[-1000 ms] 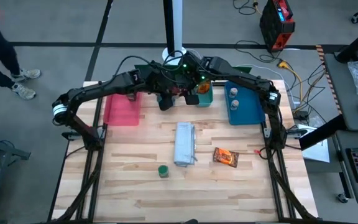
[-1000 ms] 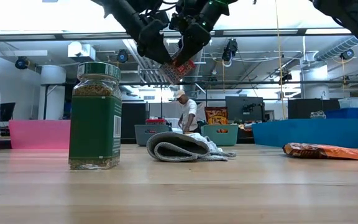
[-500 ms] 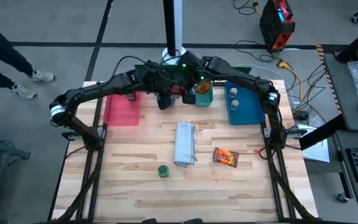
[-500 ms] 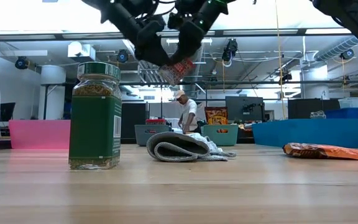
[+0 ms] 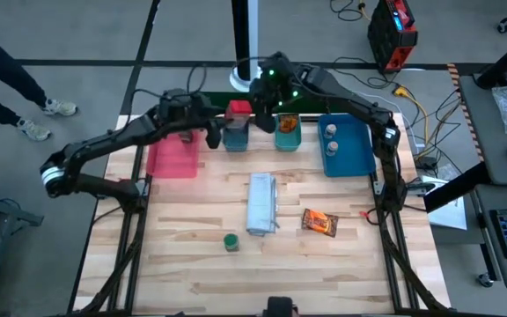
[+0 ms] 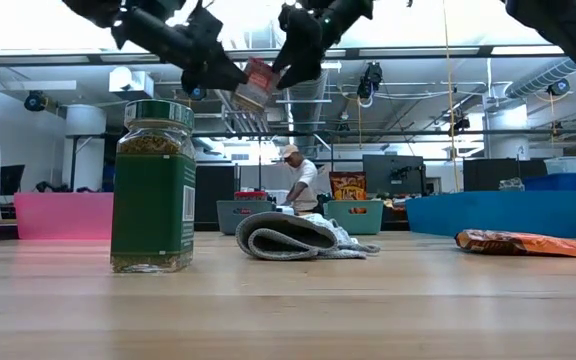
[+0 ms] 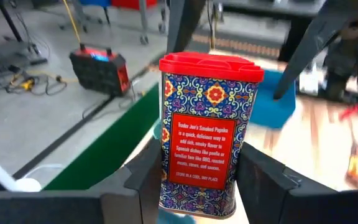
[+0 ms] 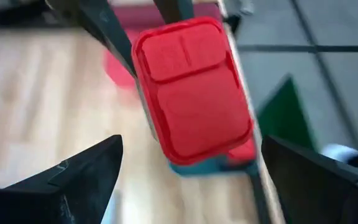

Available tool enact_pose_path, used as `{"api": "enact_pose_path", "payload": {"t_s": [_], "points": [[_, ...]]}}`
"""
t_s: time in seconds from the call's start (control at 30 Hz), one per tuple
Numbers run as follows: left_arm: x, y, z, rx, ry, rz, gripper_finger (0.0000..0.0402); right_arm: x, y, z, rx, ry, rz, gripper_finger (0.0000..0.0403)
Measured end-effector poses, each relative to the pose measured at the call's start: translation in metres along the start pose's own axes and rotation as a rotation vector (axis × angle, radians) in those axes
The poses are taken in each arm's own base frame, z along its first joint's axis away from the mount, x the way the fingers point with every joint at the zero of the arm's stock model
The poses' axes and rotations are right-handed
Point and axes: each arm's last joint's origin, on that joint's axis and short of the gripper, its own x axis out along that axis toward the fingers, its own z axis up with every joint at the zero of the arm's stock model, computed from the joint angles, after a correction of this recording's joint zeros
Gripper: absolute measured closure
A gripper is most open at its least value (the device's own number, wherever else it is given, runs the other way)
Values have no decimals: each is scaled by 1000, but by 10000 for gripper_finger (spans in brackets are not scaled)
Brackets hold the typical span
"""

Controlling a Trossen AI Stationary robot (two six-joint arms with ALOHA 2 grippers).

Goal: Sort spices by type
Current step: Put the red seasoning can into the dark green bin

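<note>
A small red-lidded box with a blue patterned body (image 7: 206, 134) hangs high over the trays at the table's far edge (image 5: 238, 109). My left gripper (image 5: 224, 125) is shut on it. My right gripper (image 5: 262, 107) stands open just right of the box, its fingers wide of the red lid (image 8: 191, 87) and not touching it. A green-lidded jar (image 5: 231, 241) stands on its base near the table's middle. An orange-red packet (image 5: 319, 222) lies flat to its right. My left gripper pinches the box's lower body (image 7: 166, 190) between its two fingers (image 7: 143, 180), one on each narrow side. The fingers come roughly level from the table's left. The box is lifted clear with its lid end up, tilted in the low view (image 6: 256, 85).
A long grey-white folded bundle (image 5: 261, 202) lies mid-table. Along the far edge stand a pink tray (image 5: 172, 154), a grey-blue tray (image 5: 236, 139), a teal tray (image 5: 289, 134) and a blue tray (image 5: 350, 157) with two pale-lidded jars (image 5: 331, 136). A person walks past at far left.
My right gripper has opened, let go of the red box and risen a little. My left gripper, keeping hold of the box, has carried it toward the table's left edge, away from the right gripper, and has turned as it went.
</note>
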Motion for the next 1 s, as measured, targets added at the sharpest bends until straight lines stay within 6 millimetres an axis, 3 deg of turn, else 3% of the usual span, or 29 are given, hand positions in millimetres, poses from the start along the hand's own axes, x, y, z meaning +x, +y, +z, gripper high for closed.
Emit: {"api": "enact_pose_path", "payload": {"t_s": [0.23, 0.4, 0.57, 0.73, 0.9, 1.0], "points": [[-20, 1, -6, -28, -117, -20, 253, 3, -32, -2, 109, -181, 167, 30], [-27, -1, -2, -29, -153, -76, 253, 7, -35, 5, 119, -299, 311, 30], [-30, 1, 5, -42, -225, -122, 253, 9, -31, 15, 79, -375, 338, 39], [-31, 5, 6, -54, -244, -121, 253, 9, -29, 17, 76, -388, 332, 93], [-31, 7, 6, -67, -239, -109, 251, 9, -30, 17, 44, -393, 326, 197], [-31, 7, 5, -76, -229, -99, 224, 9, -30, 17, 33, -394, 324, 205]]}}
